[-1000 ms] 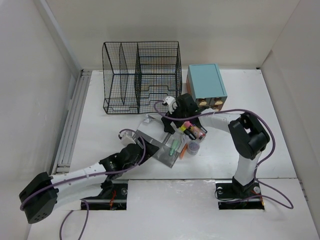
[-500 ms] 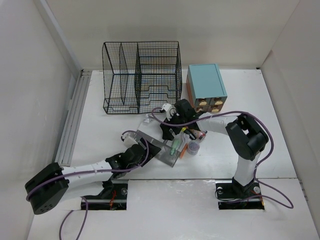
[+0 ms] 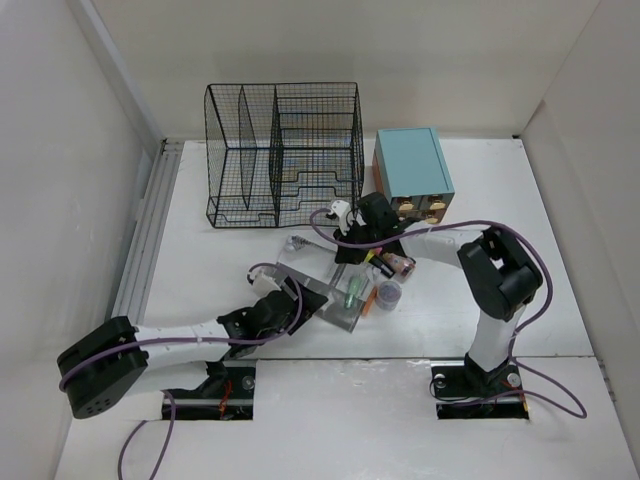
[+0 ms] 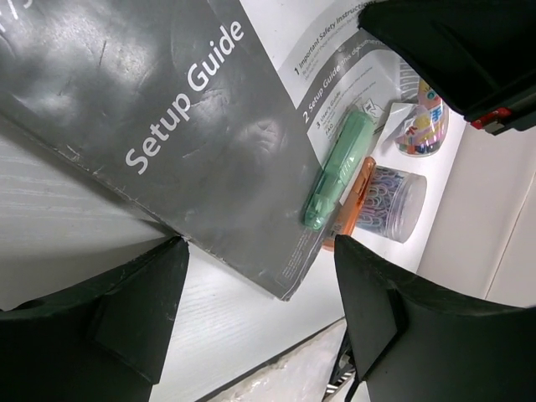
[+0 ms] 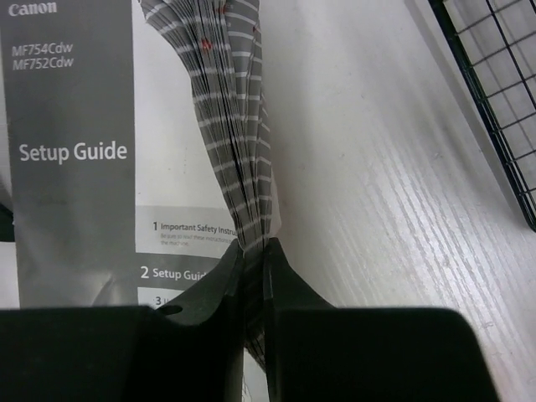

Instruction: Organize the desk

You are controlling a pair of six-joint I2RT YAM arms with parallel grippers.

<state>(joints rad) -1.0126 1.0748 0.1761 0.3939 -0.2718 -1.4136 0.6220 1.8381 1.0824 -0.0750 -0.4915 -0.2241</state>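
Top view: over the last second my right claw (image 3: 352,250) has barely moved. The left claw (image 3: 290,297) has crept up to the setup guide (image 3: 318,300) on the desk (image 3: 200,260).

Left wrist: jaws spread and empty, the guide's corner between them, a green marker (image 4: 335,172) just beyond.

Right wrist: clenched on a pleated, striped thing lying over the guide, with bare desk to its right. I judge a lift toward the rack comes next.

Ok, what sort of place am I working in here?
Probably a mock office set-up in a white-walled test cell: on the white desk stand a black wire file rack and a teal-topped drawer box, with a Canon setup guide in front of them.
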